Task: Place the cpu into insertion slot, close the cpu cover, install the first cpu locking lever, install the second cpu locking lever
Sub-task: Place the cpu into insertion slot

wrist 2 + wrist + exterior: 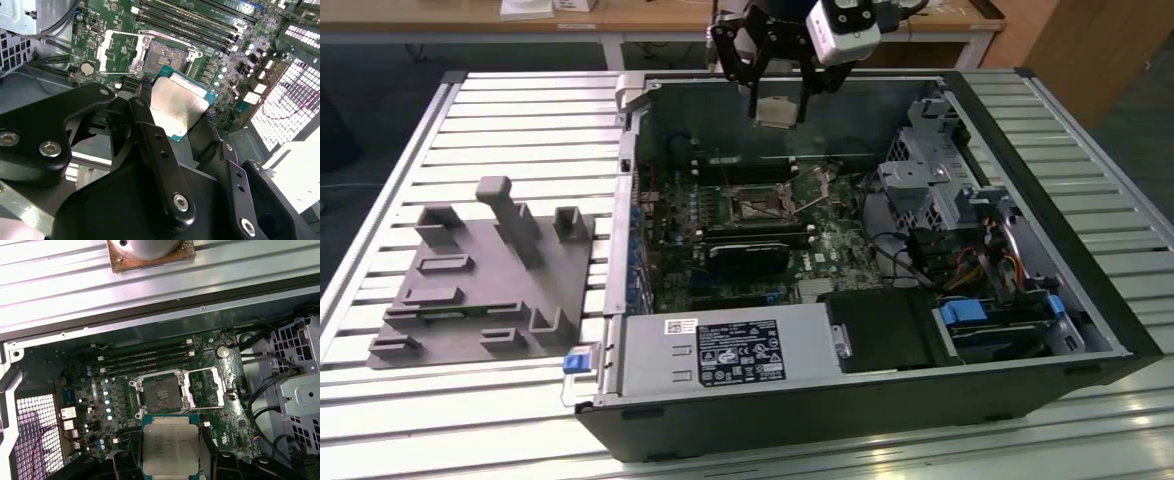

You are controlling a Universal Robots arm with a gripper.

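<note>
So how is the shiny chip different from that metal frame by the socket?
The cpu is a solid silvery plate; the cpu cover is a frame with an open window. The cpu is held up in the gripper; the cpu cover lies flipped open beside the socket. Both are square and metallic.

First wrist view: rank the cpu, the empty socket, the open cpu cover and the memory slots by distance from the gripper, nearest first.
1. cpu, held in the gripper.
2. socket, just beyond the cpu, and cpu cover, flipped open beside the socket: too close to call.
3. memory slots, beyond the socket.
</note>
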